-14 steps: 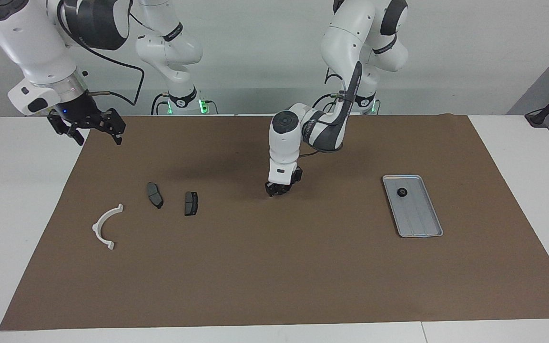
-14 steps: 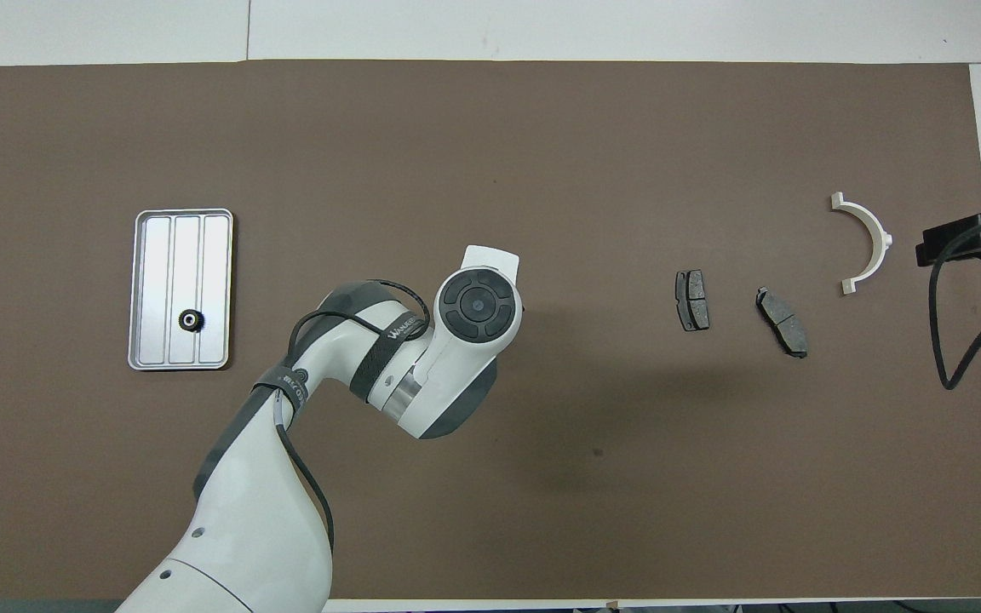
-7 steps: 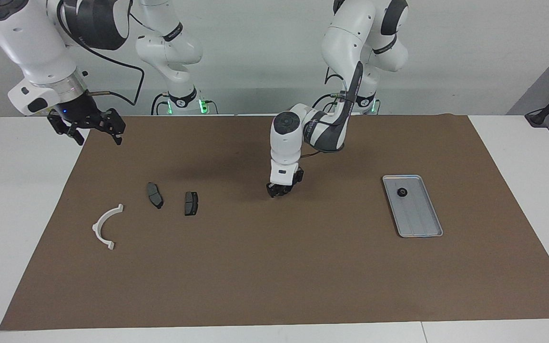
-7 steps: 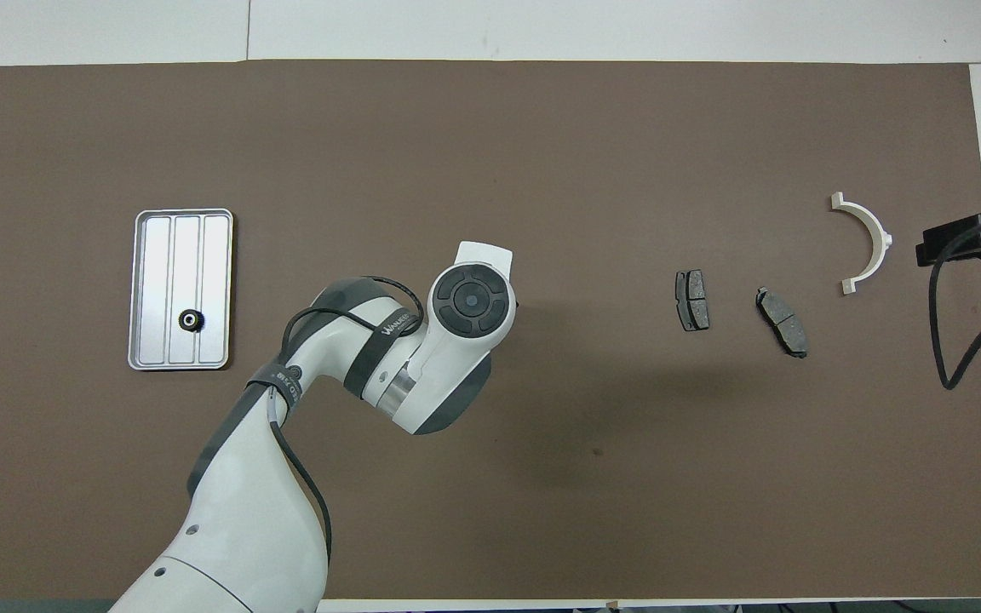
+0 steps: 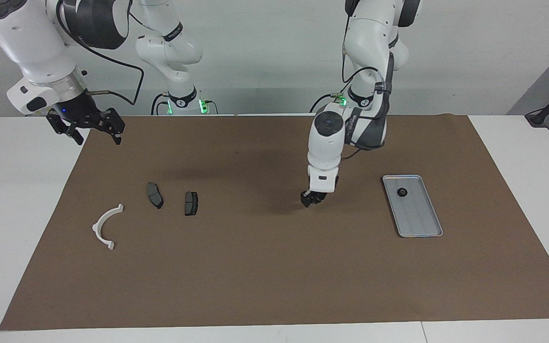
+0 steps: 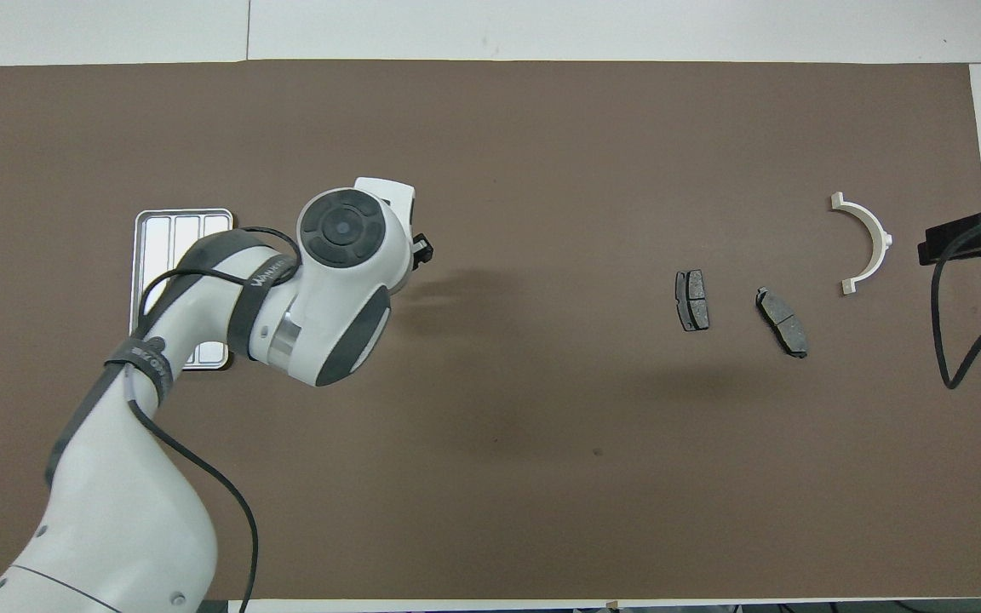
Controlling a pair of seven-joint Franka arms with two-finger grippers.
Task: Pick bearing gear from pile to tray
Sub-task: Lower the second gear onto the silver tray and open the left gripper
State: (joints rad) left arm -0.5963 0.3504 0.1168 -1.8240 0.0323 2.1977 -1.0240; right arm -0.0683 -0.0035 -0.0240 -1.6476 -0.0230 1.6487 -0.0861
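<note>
Left gripper (image 5: 311, 200) hangs low over bare brown mat (image 5: 274, 267), between the pile and the tray (image 5: 422, 224), fingertips partly open; whether a small part sits between them can't be told. One black round gear (image 5: 402, 192) lies in the tray, at its end nearer the robots. Two brake pads (image 5: 155, 195) (image 5: 191, 203) and white half-ring (image 5: 106, 226) lie toward the right arm's end. Right gripper (image 5: 94, 129) waits, raised over the mat's edge, fingers spread apart, holding nothing.
</note>
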